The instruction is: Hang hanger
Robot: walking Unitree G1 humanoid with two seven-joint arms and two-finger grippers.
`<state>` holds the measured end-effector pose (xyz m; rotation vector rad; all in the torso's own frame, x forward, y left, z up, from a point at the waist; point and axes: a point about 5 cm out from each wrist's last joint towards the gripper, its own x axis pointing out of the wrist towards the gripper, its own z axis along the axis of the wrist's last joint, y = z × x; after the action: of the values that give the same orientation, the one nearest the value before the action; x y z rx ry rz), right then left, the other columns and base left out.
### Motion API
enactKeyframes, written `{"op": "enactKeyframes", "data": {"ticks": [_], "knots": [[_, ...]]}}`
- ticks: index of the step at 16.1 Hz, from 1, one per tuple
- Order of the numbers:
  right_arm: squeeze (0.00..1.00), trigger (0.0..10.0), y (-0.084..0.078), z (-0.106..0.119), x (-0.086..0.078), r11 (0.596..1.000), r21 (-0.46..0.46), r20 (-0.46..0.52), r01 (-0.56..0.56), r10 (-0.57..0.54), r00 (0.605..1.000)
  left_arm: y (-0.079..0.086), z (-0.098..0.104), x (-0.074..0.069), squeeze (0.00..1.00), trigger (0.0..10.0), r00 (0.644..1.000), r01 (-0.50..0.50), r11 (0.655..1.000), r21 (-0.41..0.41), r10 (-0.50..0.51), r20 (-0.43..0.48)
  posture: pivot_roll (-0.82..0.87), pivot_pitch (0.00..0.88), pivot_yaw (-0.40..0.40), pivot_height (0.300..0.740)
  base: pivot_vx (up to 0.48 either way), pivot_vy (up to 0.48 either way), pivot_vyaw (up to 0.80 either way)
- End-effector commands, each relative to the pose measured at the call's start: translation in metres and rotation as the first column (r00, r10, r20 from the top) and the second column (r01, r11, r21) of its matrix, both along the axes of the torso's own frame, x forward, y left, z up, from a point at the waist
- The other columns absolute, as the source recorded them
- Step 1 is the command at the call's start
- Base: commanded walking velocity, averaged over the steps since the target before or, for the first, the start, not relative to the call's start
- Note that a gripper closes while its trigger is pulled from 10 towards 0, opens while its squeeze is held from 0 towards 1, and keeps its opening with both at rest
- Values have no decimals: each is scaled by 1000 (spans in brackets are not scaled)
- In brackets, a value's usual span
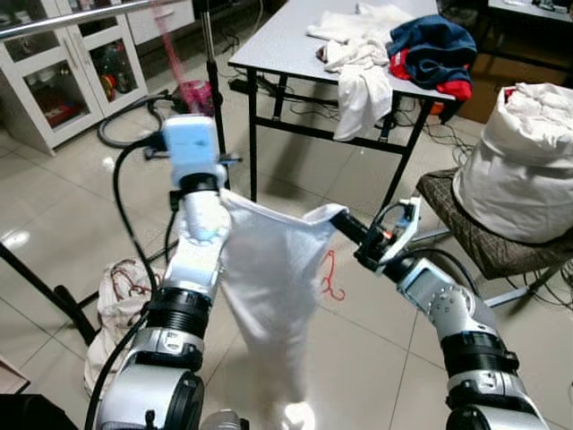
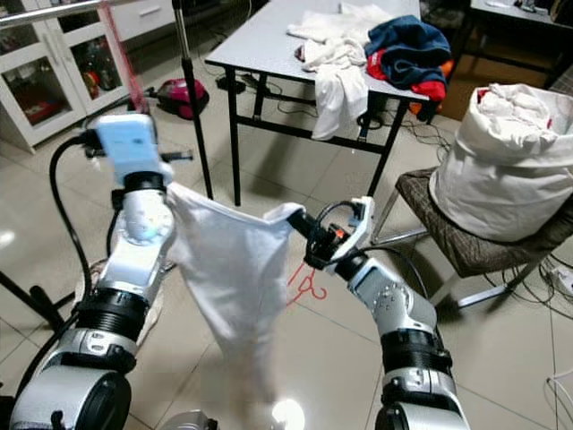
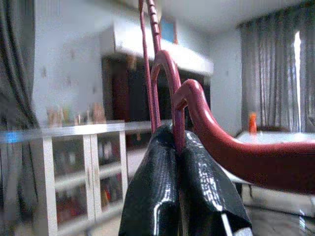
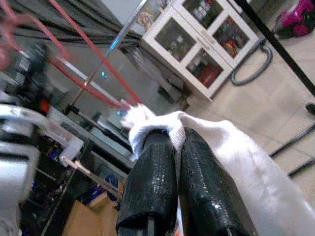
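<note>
Left gripper [image 3: 179, 162]: fingers pressed together on a red hanger [image 3: 236, 147], raised at centre-left of the head view.
Right gripper [image 4: 177, 147]: fingers pinched together on a corner of a white cloth [image 1: 269, 269], centre-right.
Cloth: hangs stretched between both grippers, lower end near the floor.
Rail [image 1: 81, 16]: upper left.
Table [image 1: 277, 45]: top centre, with clothes.
</note>
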<state>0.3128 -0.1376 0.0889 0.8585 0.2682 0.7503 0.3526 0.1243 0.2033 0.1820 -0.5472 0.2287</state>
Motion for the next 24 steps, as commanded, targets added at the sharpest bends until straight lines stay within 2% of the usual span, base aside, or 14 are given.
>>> {"op": "enactKeyframes", "data": {"ticks": [1, 4, 6, 7, 8, 9, 14, 16, 17, 18, 20, 22, 23, 24], "knots": [[0, 0, -4, -3, -2, 1000, -25, -11, -2, 1, 1000, -8, 17, -6, 0, 10000, 992, -6, 996, 90, -5, 124, 27, 0, -35, 740, 0, 0, 0], [0, 0, -3, -9, -7, 998, -54, -68, -23, 19, 997, -20, 28, -17, 0, 10000, 959, -26, 967, 254, -47, 279, 29, 0, -36, 740, 0, 0, 0], [0, 0, 2, -20, -10, 989, -142, -114, -49, 32, 993, -21, 27, -18, 0, 10000, 959, -30, 975, 218, -34, 283, 29, 0, -30, 740, 0, 0, 0], [0, 0, 8, -22, -11, 974, -216, -91, -68, 49, 995, -13, 17, -8, 0, 10000, 991, 7, 1000, -24, -4, 132, 29, 0, -31, 740, 0, 0, 0], [0, 0, 12, -21, -8, 962, -266, -51, -62, 50, 997, 1, -15, 7, 0, 10000, 991, -47, 925, -378, -4, -133, 29, 0, -31, 740, 0, 0, 0], [0, 0, 16, -18, -6, 951, -303, -6, -61, 62, 998, 8, -44, 11, 0, 10000, 955, -114, 812, -572, -68, -288, 29, 0, -31, 740, 0, 0, 0], [0, 0, 19, -12, -7, 961, -260, -6, -93, 95, 995, 10, -71, 11, 0, 10000, 923, -102, 585, -804, -246, -296, 30, 0, -35, 740, 0, 0, 0], [0, 0, 21, -12, -9, 958, -263, 5, -118, 123, 992, 8, -74, 15, 0, 10000, 915, -104, 419, -902, -315, -252, 30, 0, -35, 740, 0, 0, 0], [0, 0, 24, -12, -12, 949, -278, 20, -146, 158, 987, 3, -77, 17, 0, 10000, 914, -124, 222, -967, -353, -199, 30, 0, -35, 740, 0, 0, 0], [0, 0, 25, -12, -13, 946, -286, 24, -152, 166, 986, 1, -77, 17, 0, 10000, 915, -117, 208, -971, -357, -187, 27, 0, -33, 740, 0, 0, 0], [0, 0, 26, -10, -13, 949, -279, 28, -148, 163, 986, -3, -72, 18, 0, 10000, 902, -59, 296, -953, -394, -178, 27, 0, -33, 740, 0, 0, 0], [0, 0, 20, -7, -12, 938, -324, 59, -121, 147, 987, 3, -67, 19, 0, 10000, 877, 10, 505, -863, -419, -236, 24, 0, -27, 740, 0, 0, 0], [0, 0, 18, -7, -11, 937, -330, 62, -116, 144, 988, 6, -67, 19, 0, 10000, 878, 6, 507, -862, -415, -238, 24, 0, -27, 740, 0, 0, 0], [0, 0, 15, -5, -13, 937, -326, 62, -122, 150, 987, 16, -71, 18, 0, 10000, 899, -47, 341, -939, -396, -189, 24, 0, -27, 740, 0, 0, 0]]}}
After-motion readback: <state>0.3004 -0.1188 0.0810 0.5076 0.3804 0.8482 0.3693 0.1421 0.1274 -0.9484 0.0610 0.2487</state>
